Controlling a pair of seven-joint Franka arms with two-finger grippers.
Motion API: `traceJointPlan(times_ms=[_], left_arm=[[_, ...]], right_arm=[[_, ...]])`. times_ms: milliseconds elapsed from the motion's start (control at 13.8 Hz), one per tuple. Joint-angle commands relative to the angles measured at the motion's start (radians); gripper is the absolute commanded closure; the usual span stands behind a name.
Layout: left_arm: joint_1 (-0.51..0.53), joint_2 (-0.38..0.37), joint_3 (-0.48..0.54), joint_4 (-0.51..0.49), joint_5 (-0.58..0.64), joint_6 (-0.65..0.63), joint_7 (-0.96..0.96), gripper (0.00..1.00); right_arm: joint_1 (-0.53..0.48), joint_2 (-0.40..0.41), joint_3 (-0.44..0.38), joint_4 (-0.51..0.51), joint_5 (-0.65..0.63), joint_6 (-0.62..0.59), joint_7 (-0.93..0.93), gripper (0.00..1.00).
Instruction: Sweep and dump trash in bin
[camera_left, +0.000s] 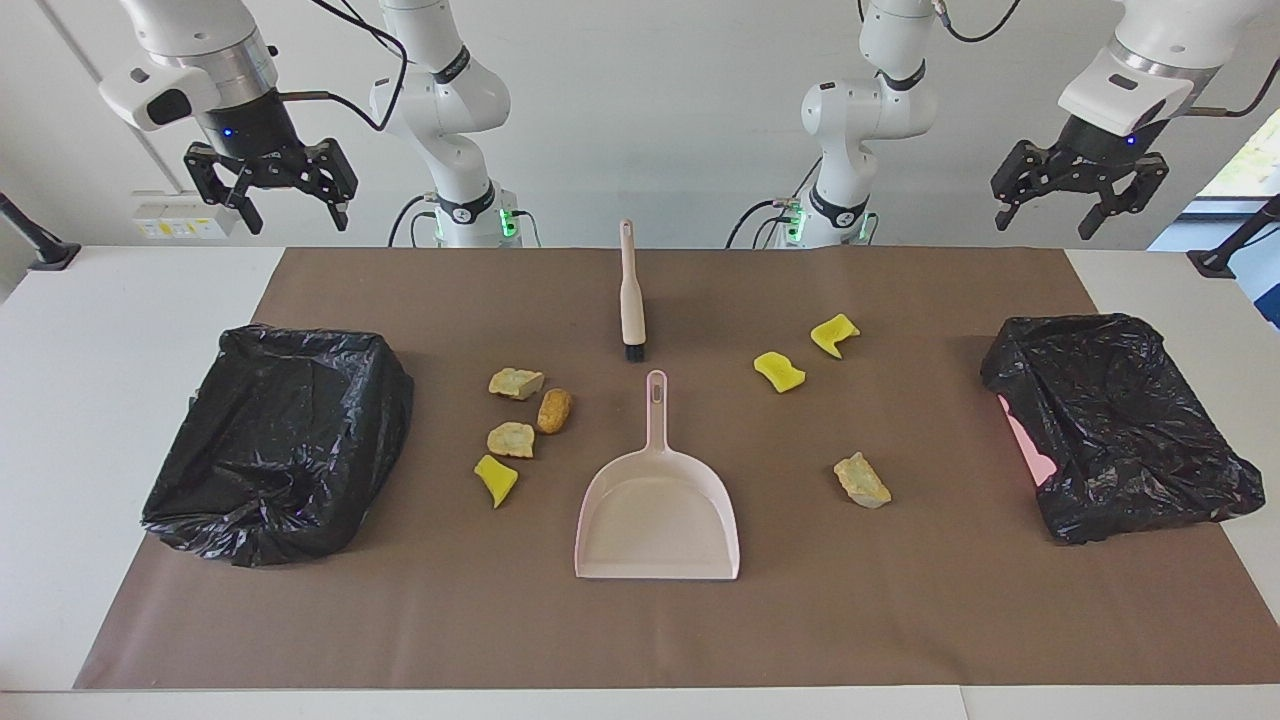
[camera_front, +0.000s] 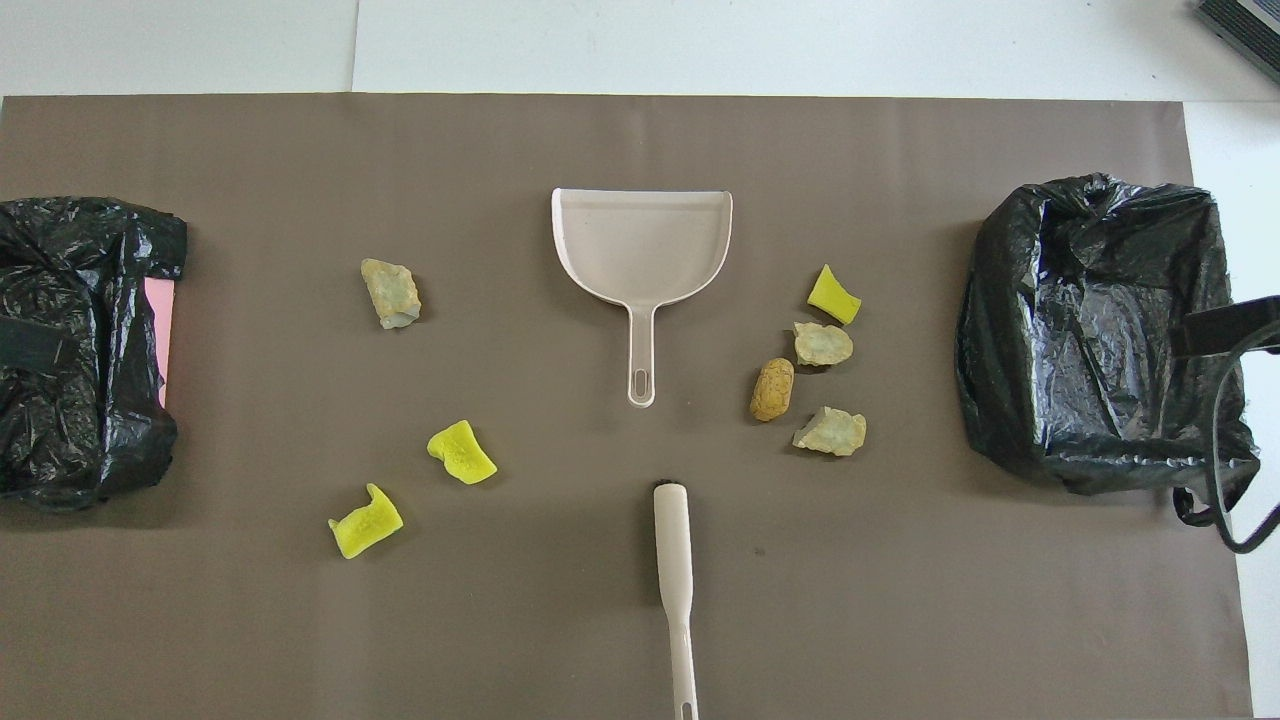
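Note:
Several scraps of trash lie on the brown mat. A cluster sits toward the right arm's end: two tan scraps (camera_left: 516, 383) (camera_left: 511, 440), an orange-brown one (camera_left: 554, 410) (camera_front: 772, 389) and a yellow one (camera_left: 496, 480). Toward the left arm's end lie two yellow scraps (camera_left: 779, 371) (camera_left: 835, 334) and a tan one (camera_left: 862, 480) (camera_front: 391, 293). The pink dustpan (camera_left: 655, 510) (camera_front: 640, 245) lies mid-table, handle toward the robots. The brush (camera_left: 631, 300) (camera_front: 673, 560) lies nearer the robots, in line with it. A black-lined bin (camera_left: 280, 440) (camera_front: 1090, 330) stands at the right arm's end. Right gripper (camera_left: 297, 220) and left gripper (camera_left: 1046, 228) hang open and empty, raised above the table's two ends.
A second black-lined bin (camera_left: 1110, 420) (camera_front: 80, 350) with a pink patch showing stands at the left arm's end. The brown mat (camera_left: 900, 620) covers most of the white table. A black cable loop (camera_front: 1225, 500) hangs beside the first bin.

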Motion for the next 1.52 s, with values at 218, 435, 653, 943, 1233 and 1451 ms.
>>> traceJointPlan(times_ms=[218, 435, 653, 943, 1233, 1451], left_arm=[[0.011, -0.014, -0.017, -0.022, 0.005, 0.013, 0.0, 0.0], [0.021, -0.013, -0.017, -0.022, 0.005, 0.016, 0.001, 0.0], [0.004, -0.016, -0.024, -0.023, -0.001, 0.014, -0.005, 0.0], [-0.003, -0.017, -0.023, -0.023, -0.001, 0.006, -0.003, 0.0], [-0.006, -0.017, -0.023, -0.025, -0.001, 0.006, -0.008, 0.0], [-0.006, -0.019, -0.024, -0.029, -0.001, 0.006, -0.008, 0.0]], right_arm=[[-0.007, -0.016, -0.001, -0.011, 0.01, -0.003, 0.012, 0.0], [-0.005, -0.016, 0.0, -0.008, 0.01, -0.003, 0.011, 0.0], [-0.007, -0.016, -0.001, -0.011, 0.01, -0.004, 0.011, 0.0], [-0.007, -0.016, -0.001, -0.011, 0.01, -0.004, 0.011, 0.0], [-0.007, -0.016, -0.001, -0.011, 0.01, -0.006, 0.011, 0.0], [-0.007, -0.018, -0.001, -0.011, 0.01, -0.012, 0.011, 0.0]])
